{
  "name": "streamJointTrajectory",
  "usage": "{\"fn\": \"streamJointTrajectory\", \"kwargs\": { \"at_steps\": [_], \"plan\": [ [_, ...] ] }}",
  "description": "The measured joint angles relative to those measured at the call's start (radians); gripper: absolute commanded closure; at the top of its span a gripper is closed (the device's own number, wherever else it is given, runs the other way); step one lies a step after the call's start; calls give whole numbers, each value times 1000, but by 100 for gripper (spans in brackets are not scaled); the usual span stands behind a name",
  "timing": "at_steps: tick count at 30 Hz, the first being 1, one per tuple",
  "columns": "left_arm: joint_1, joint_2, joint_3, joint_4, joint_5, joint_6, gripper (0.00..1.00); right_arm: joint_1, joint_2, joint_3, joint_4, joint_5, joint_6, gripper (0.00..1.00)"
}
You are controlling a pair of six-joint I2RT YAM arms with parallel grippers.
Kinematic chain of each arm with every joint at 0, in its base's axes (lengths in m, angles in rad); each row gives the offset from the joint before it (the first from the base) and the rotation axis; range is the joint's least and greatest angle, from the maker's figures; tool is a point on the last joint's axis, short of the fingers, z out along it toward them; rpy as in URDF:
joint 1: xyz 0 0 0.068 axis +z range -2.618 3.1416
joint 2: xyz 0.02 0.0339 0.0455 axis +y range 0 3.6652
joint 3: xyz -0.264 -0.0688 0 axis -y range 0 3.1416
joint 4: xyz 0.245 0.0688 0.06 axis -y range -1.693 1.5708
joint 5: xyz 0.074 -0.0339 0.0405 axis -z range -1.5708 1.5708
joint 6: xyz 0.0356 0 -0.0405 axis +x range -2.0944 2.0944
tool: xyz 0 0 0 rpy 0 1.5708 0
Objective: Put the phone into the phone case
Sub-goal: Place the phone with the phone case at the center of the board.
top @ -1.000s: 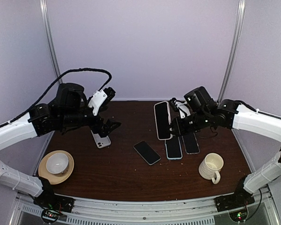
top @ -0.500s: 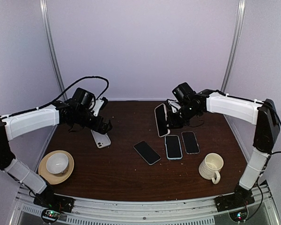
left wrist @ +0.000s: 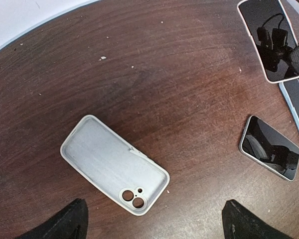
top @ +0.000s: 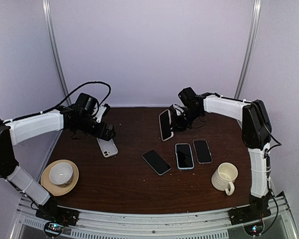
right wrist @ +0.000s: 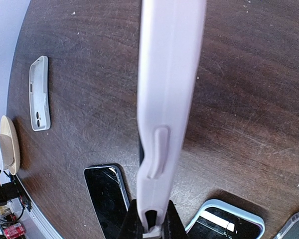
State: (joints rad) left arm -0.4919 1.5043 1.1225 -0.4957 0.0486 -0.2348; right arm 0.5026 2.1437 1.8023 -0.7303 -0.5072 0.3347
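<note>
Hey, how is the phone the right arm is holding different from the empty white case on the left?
The pink-edged phone is pinched in the right tool and held clear of the table, tilted; the white case lies flat on it, gripped by nothing. The phone shows a dark glossy screen; the case is a pale empty shell with camera holes. Both are rounded oblongs.

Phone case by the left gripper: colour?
Pale grey-white phone case; clearest in the left wrist view.

We see a dark wood-grain worktop, faintly scuffed. The phone case looks matt, soft plastic, and the phone shows a glossy glass screen.
</note>
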Motion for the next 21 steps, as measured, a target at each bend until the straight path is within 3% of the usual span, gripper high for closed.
{"fn": "streamJointTrajectory", "kwargs": {
  "at_steps": [11,21],
  "plan": [
    [11,11,2,-4,14,0,3,-124,31,78,-117,-43,-90,100],
    [14,19,16,-8,36,-1,2,-151,77,92,-161,-111,-119,100]
  ]
}}
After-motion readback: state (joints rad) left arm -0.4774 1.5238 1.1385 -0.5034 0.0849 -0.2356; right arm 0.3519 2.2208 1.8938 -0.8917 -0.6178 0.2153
